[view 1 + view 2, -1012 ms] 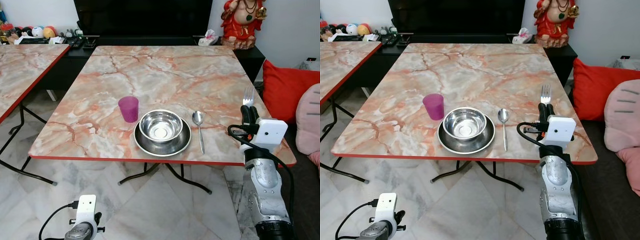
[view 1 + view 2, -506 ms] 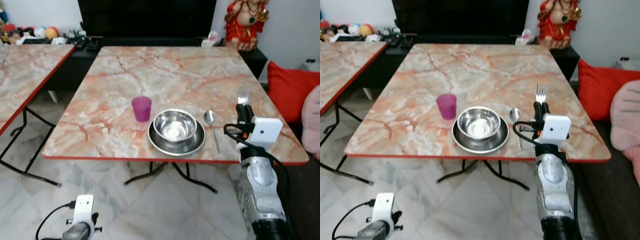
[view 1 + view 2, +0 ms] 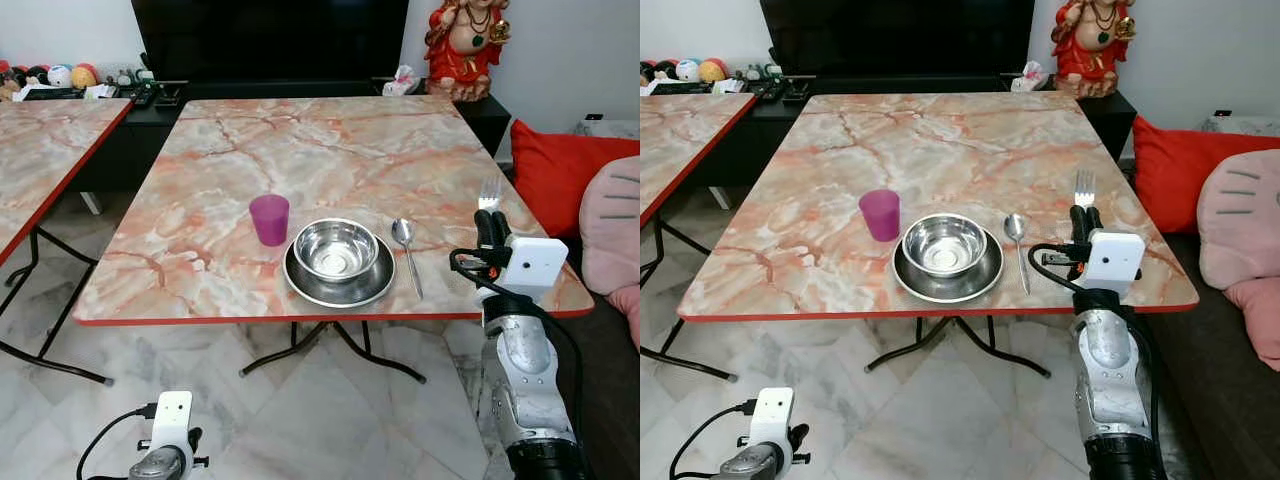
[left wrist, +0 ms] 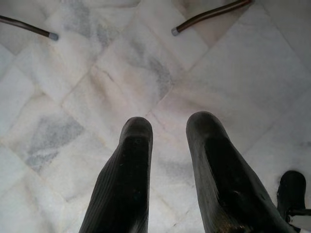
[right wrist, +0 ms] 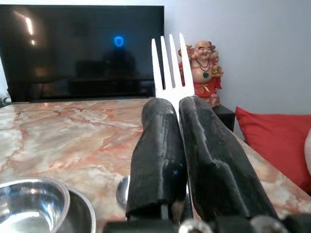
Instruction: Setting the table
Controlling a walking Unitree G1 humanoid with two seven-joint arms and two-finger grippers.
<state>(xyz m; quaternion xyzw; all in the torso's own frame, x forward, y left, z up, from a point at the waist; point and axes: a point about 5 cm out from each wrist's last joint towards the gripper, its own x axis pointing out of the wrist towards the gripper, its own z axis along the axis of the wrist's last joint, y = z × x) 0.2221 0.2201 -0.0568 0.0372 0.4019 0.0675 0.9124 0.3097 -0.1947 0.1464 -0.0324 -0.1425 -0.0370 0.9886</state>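
The right gripper (image 3: 489, 228) stood raised at the near right edge of the orange-veined marble-patterned table with a red rim (image 3: 330, 150), its two black fingers (image 5: 158, 145) pressed together on the handle of a silver metal fork (image 5: 168, 70). The fork stuck out nearly level from between the fingertips, tines pointing forward, away from the robot.

Just to the left of the pinching jaws lay a silver metal spoon (image 3: 404, 248), flat on the tabletop with its bowl away from the robot. Further left of the jaws, touching nothing of the gripper, a shiny steel bowl (image 3: 335, 248) sat inside a round steel plate (image 3: 340, 282). Beyond that, just beside the plate, stood a translucent purple plastic cup (image 3: 269, 219), upright.

Past the fork tips, at the far side of the table, stood a red laughing Buddha figurine (image 5: 204, 65) beside a large black television screen (image 5: 82, 48).

The left gripper (image 4: 167, 133) hung low over the white marble floor tiles (image 4: 121, 73), its jaws spread apart and holding nothing.
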